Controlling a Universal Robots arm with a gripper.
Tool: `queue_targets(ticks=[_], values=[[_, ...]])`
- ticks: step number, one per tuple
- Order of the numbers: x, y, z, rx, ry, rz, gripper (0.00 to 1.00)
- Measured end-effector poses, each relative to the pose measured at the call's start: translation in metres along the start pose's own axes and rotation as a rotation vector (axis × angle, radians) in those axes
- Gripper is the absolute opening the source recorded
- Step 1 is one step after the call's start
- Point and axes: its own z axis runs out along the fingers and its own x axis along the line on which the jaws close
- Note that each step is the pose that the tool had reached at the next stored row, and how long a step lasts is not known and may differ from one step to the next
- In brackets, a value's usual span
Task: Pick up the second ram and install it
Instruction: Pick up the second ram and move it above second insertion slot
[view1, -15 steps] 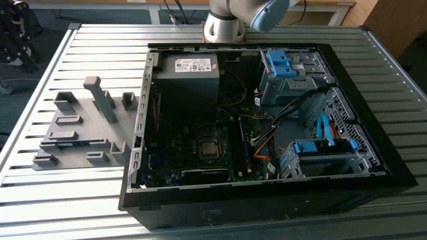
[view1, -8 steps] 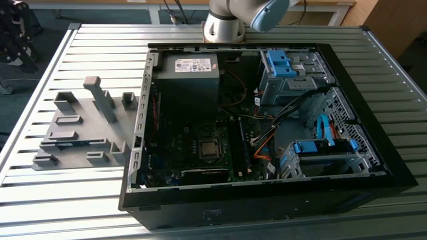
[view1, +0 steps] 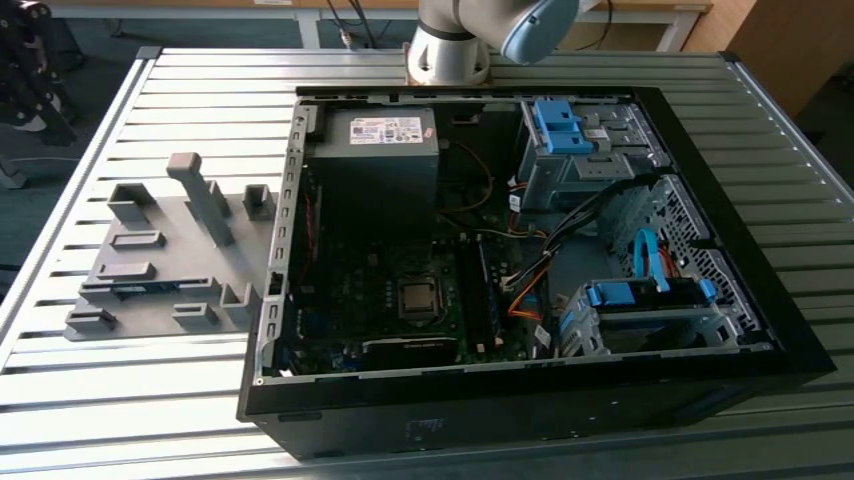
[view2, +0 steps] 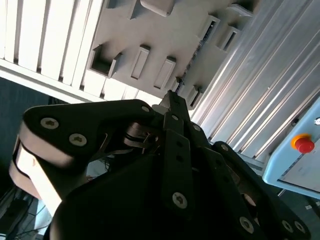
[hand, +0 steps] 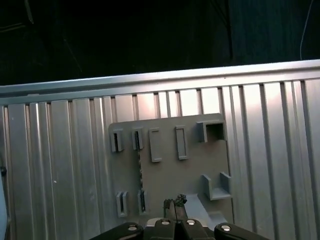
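The memory stick (view1: 139, 288) is sitting on edge in the grey holder plate (view1: 167, 262), towards the plate's near side. In the first wrist view it is showing as a thin strip running between two pairs of slot blocks. The gripper (hand: 174, 205) is hanging over the plate, apart from the stick, with its fingers drawn narrow and the tips close together. The plate is lying at the exterior view's left, just beside the open computer case (view1: 534, 425). Both are resting on the ribbed metal table (view1: 120, 420).

slatted metal table (view1: 134, 400) | grey holder plate (view1: 174, 285) | open computer case (view1: 534, 420)
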Motion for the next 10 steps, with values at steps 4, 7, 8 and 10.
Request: queue_targets(ticks=[4, 7, 8, 10], values=[[0.0, 0.0, 0.0005, -0.0019, 0.0008, -0.073, 0.11], [0.0005, 0.0004, 0.0013, -0.0023, 0.0008, -0.089, 0.11], [0.0008, 0.0004, 0.0017, -0.0022, 0.0008, -0.09, 0.11], [0.0014, 0.0004, 0.0028, -0.0024, 0.0008, -0.09, 0.16]])
